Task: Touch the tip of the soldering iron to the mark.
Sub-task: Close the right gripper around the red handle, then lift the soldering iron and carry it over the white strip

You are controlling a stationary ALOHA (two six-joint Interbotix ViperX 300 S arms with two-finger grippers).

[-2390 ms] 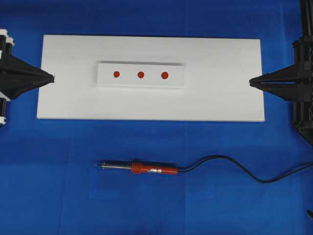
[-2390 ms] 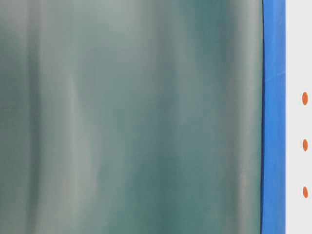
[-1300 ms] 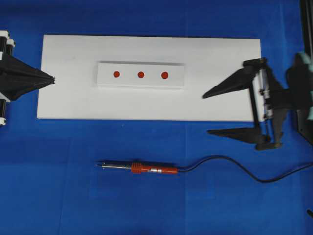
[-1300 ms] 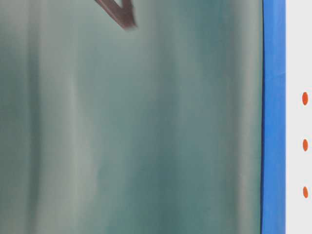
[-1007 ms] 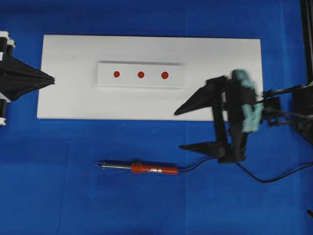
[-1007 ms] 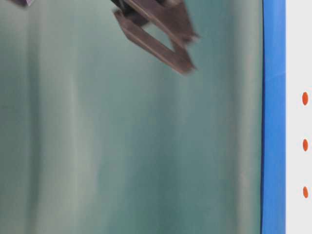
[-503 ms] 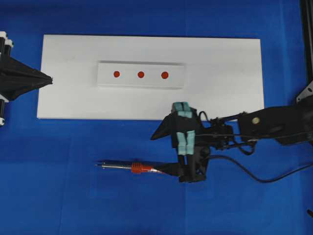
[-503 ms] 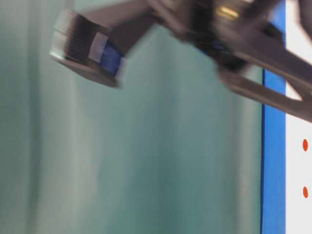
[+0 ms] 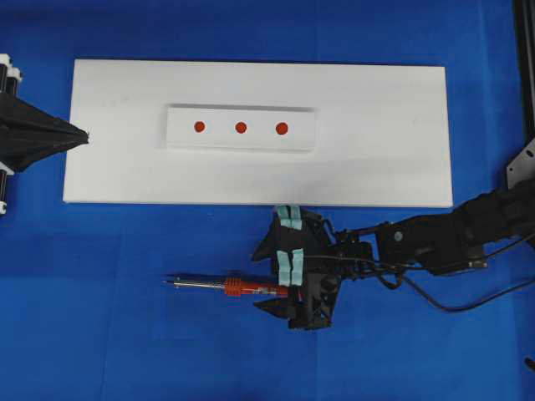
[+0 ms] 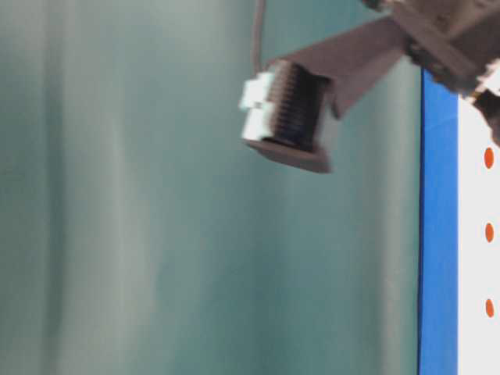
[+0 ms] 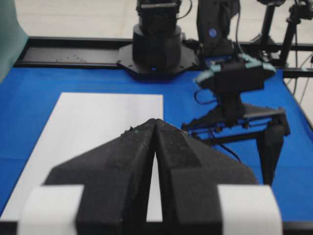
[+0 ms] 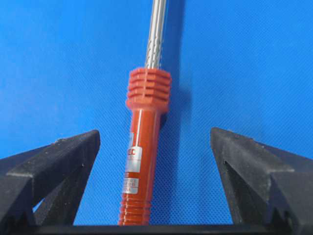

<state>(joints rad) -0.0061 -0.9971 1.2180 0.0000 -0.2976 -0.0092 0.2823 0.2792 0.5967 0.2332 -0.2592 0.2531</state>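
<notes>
Tablecloth (image 9: 100, 334): blue fabric covering the whole work surface in the overhead view; all other items lie on it.
White board (image 9: 376, 134): large flat rectangle in the upper half of the overhead view, long side running left to right.
Right arm (image 9: 435, 238): black, reaching in from the right edge of the overhead view across the blue cloth below the board.
Right gripper (image 9: 272, 280): jaws spread wide, one finger on each side of the orange handle; the right wrist view shows blue cloth between each finger (image 12: 54, 161) and the handle, so neither touches it.
Left gripper (image 9: 84, 134): at the left edge of the board, fingers pressed together to a point, holding nothing; the left wrist view shows the two pads meeting along one seam.
Soldering iron (image 9: 238, 288): lying flat on the cloth below the board, tip pointing left, silver shaft bare, orange-red handle partly under the right gripper; ribbed collar clear in the right wrist view (image 12: 148, 90).
Cord (image 9: 468, 305): black, trailing from the handle end off to the right edge.
White strip (image 9: 180, 134): small raised rectangle at the upper centre of the board, carrying three red dots in a row.
Mark (image 9: 282, 129): rightmost dot on the strip, well apart from the iron's tip.
Other two dots (image 9: 241, 128): centre and left of the strip.
</notes>
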